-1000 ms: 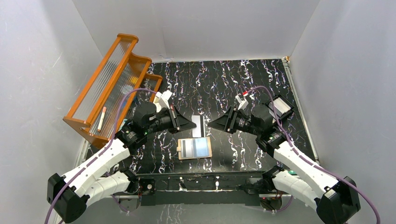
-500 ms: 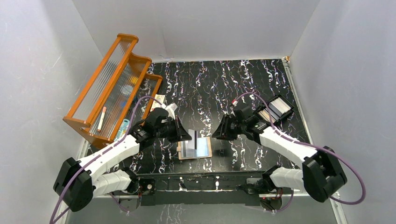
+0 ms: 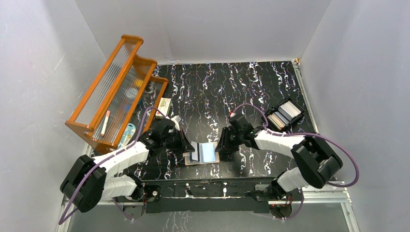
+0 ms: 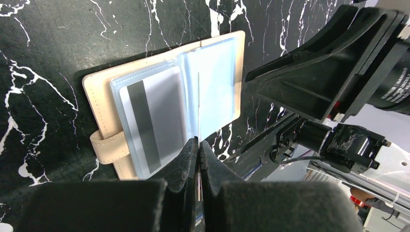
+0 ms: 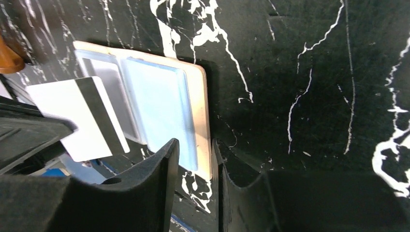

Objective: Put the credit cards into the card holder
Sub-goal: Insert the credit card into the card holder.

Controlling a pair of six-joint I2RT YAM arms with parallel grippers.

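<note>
Near the near edge of the black marbled table (image 3: pixel 251 82), a tan leather-like card holder (image 4: pixel 96 106) lies open. Above it, the left gripper (image 4: pixel 198 142) is pressed tight on a white, black-striped plastic card (image 5: pixel 55 108). The right gripper (image 5: pixel 195 145), jaws slightly spread, straddles the holder's right rim. Farther right sits a black compartment tray (image 3: pixel 285 114).

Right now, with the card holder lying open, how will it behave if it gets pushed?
The card holder looks thin and light, lying flat on the glossy table, so it will probably slide rather than tip. Its clear pockets look soft and may buckle when the card presses in.
</note>
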